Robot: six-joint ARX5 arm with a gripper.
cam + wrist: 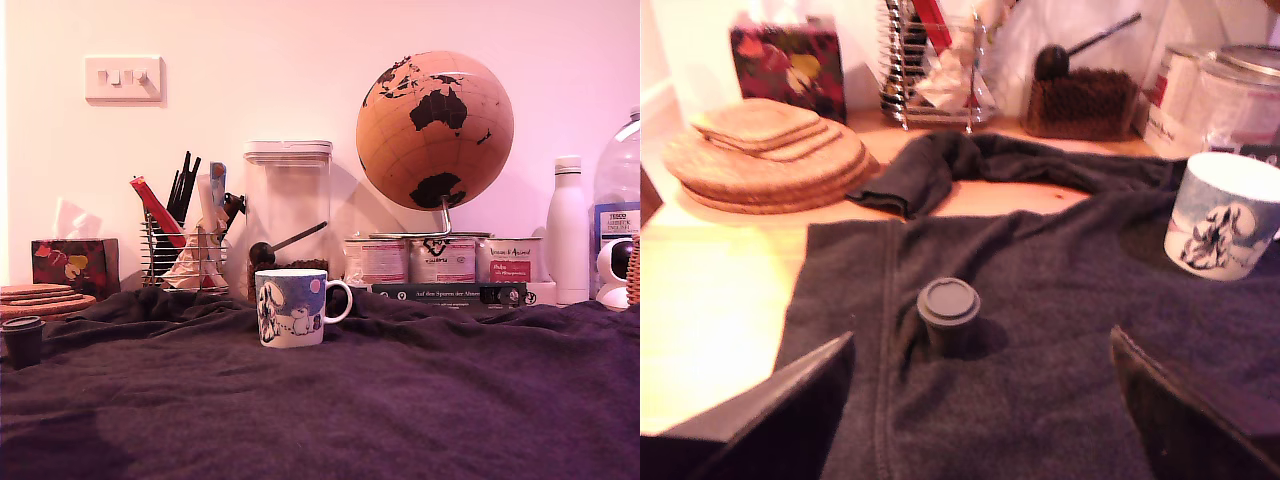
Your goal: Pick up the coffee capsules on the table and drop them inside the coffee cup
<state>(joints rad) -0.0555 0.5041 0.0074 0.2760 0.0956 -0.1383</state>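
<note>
Exterior cam: low, near table (400, 400) level, facing the back wall head-on, mid-range. Wrist cam: above the cloth, angled down and forward, close. Both views share the coffee cup (291, 307) (1223, 215) and dark capsule (22, 340) (948, 314).

Wall: plain, pale with a pink tint, fills the back of the exterior view.
Switch plate (123, 78): white, on the wall at the exterior view's upper left, with three rockers.
Light: warm and pinkish; the globe (435, 130) throws a soft shadow on the wall to its left in the exterior view.
Worktop (710, 300): light wood, bare where the dark cloth does not cover it, brightly lit in the wrist view.
Back row: tissue box (74, 266), cork mats (42, 299), wire holder (180, 255), clear canister (288, 205), tins (440, 260), white bottle (567, 230).
</note>
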